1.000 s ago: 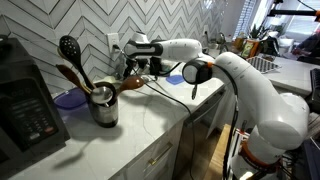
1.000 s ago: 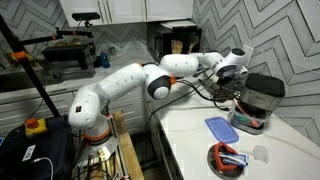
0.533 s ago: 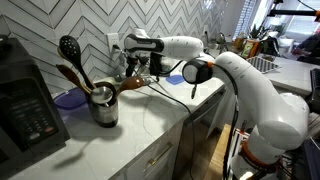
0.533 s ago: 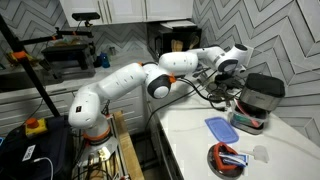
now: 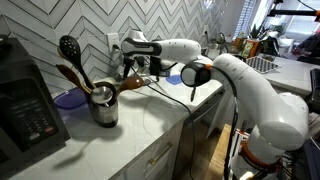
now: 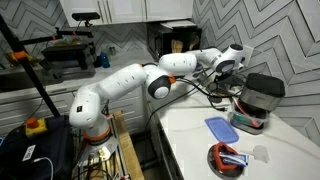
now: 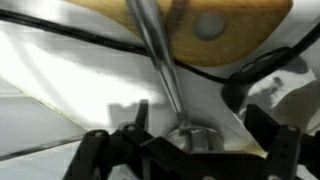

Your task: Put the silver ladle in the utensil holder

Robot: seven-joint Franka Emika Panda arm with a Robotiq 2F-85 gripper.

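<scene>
1. Step in hand: the pickup. The silver ladle [image 7: 160,60] isn't in the utensil holder [image 5: 103,106] yet. It's down on the counter [image 5: 150,125] by the back wall, and its slim handle runs over the edge of a wooden board [image 7: 215,18] and across a black cable [image 7: 90,42].
2. The gripper [image 5: 134,68] hangs right over that spot, a little way along the counter from the holder. In the wrist view the jaws look apart, with the handle running down between them. I don't see them squeezing it, though the view is dark and blurry down there.
3. My guess for the next move: close on the handle, then lift straight up so it clears the board and cable.
4. After that, carry it over to the holder and drop it in among the spoons [image 5: 70,70] already standing there. It's crowded, so aim for a gap.
</scene>
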